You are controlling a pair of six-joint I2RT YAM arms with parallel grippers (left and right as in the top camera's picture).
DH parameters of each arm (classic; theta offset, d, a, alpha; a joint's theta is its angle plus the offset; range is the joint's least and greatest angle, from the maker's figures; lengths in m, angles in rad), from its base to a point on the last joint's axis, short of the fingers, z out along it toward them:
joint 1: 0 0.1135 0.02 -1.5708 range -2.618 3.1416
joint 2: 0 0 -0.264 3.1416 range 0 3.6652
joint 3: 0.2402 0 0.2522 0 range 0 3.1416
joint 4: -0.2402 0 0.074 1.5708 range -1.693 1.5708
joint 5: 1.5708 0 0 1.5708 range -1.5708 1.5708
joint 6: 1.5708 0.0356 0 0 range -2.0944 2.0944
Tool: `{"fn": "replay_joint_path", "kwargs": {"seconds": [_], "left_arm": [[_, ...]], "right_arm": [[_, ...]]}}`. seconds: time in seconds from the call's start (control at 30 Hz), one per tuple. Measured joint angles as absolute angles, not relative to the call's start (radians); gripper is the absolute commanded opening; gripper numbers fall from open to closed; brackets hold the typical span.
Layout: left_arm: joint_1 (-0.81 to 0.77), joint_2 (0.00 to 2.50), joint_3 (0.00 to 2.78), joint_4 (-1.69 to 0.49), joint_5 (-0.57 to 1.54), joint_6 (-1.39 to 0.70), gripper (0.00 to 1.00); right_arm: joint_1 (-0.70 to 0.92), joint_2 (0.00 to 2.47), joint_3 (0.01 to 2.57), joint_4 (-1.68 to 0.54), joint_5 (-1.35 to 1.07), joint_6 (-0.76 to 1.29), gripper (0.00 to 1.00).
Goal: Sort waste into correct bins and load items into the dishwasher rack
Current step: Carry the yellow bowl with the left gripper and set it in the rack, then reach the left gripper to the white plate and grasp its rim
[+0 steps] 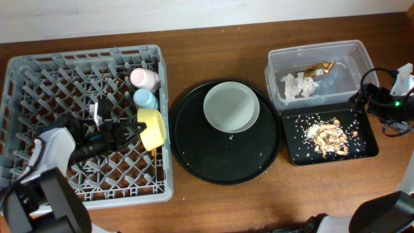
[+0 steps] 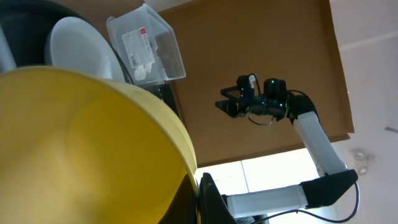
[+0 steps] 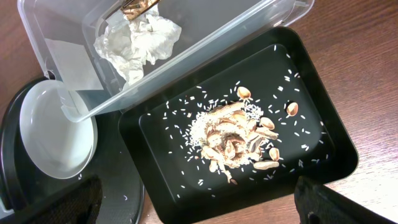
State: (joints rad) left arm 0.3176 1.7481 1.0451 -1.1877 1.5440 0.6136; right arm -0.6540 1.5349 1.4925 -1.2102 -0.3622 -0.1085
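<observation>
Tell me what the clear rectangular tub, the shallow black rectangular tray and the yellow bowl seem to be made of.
The clear rectangular tub: thin transparent plastic, glossy; its walls are see-through. The shallow black rectangular tray: probably moulded plastic, smooth with soft reflections; coated metal cannot be ruled out. The yellow bowl: opaque, even colour, satin sheen; likely plastic or melamine.

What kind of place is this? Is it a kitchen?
Probably a robot practice table, not a real kitchen. A grey dishwasher rack, a clear tub and a black tray of waste sit on a wooden table, and a robot's left hand holds a yellow bowl.
</observation>
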Motion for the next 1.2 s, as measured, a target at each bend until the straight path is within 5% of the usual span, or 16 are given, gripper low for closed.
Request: {"fn": "replay_joint_path", "kwargs": {"seconds": [0.3, 0.4, 0.43, 0.47, 0.8, 0.93, 1.07, 1.2], "left_arm": [[0.381, 1.811, 1.04, -1.147, 1.521, 0.62, 0.06], [0.454, 1.828, 1.039, -1.147, 1.401, 0.607, 0.16], [0.473, 1.832, 1.038, -1.156, 1.357, 0.599, 0.41], [0.49, 1.832, 1.038, -1.165, 1.328, 0.588, 1.0], [0.591, 1.813, 1.279, -1.435, 1.176, 0.562, 0.99], [0.554, 1.661, 1.388, -1.359, 1.109, 0.441, 0.99], [0.318, 1.462, 1.451, -1.086, 0.799, 0.091, 0.99], [-0.108, 1.418, 1.472, -0.86, 0.516, -0.138, 0.99]], "right_arm": [[-0.654, 1.535, 1.493, -1.21, -0.363, -0.109, 0.99], [-0.654, 1.535, 1.493, -1.21, -0.363, -0.108, 0.99], [-0.654, 1.535, 1.493, -1.21, -0.362, -0.108, 0.99], [-0.654, 1.535, 1.493, -1.21, -0.363, -0.109, 0.98], [-0.654, 1.535, 1.493, -1.21, -0.363, -0.109, 0.99], [-0.654, 1.535, 1.493, -1.21, -0.362, -0.108, 0.99], [-0.654, 1.535, 1.493, -1.209, -0.362, -0.108, 0.99], [-0.654, 1.535, 1.493, -1.21, -0.362, -0.108, 0.99]]}}
